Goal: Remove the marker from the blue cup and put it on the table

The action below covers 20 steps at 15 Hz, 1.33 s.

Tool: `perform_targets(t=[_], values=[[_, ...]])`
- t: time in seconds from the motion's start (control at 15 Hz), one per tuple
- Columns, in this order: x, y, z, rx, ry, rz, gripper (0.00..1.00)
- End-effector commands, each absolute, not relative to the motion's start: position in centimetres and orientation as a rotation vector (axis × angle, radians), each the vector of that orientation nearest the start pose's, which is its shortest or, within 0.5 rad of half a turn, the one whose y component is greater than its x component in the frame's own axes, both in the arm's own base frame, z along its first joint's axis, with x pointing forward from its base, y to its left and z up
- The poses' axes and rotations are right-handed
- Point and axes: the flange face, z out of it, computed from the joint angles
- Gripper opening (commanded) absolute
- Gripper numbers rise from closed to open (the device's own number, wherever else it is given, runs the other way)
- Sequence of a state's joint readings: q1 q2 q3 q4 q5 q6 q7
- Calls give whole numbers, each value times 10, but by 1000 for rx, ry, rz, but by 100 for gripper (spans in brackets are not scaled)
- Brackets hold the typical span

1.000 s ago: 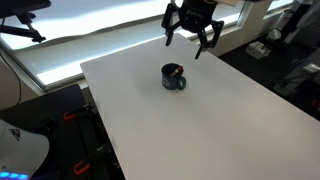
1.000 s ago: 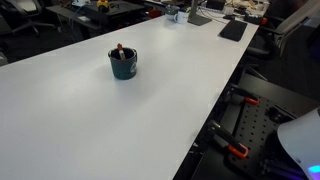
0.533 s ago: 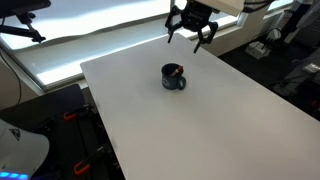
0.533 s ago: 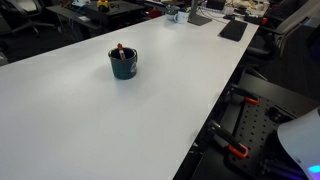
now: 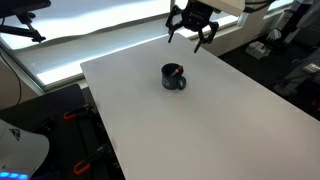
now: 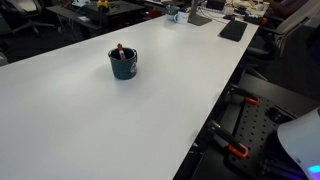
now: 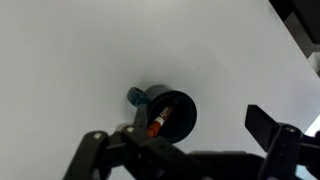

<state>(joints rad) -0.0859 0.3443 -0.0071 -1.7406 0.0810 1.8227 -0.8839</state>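
marker rests in the blue cup, the gripper wide open, empty, well clear of both

You're in an office that doubles as a robotics lab: a long white table, cluttered desks behind it, a dark flat laptop or keyboard at its far end, bright windows, and orange-handled clamps on the black frame alongside.
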Motion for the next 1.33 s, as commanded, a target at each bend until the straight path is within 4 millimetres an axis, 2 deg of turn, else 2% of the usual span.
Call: perform_targets(t=[0.0,0.33,0.6,0.67,0.87,1.27], values=[[625,-51,353,-2662,-1155,292,100],[646,-45,330,-2491,-1337,279,100],[658,-41,299,-2364,-1406,355,100],[648,-41,306,-2434,-1385,342,100],[655,-41,289,-2399,-1393,366,100],[664,-42,289,-2348,-1432,364,100]])
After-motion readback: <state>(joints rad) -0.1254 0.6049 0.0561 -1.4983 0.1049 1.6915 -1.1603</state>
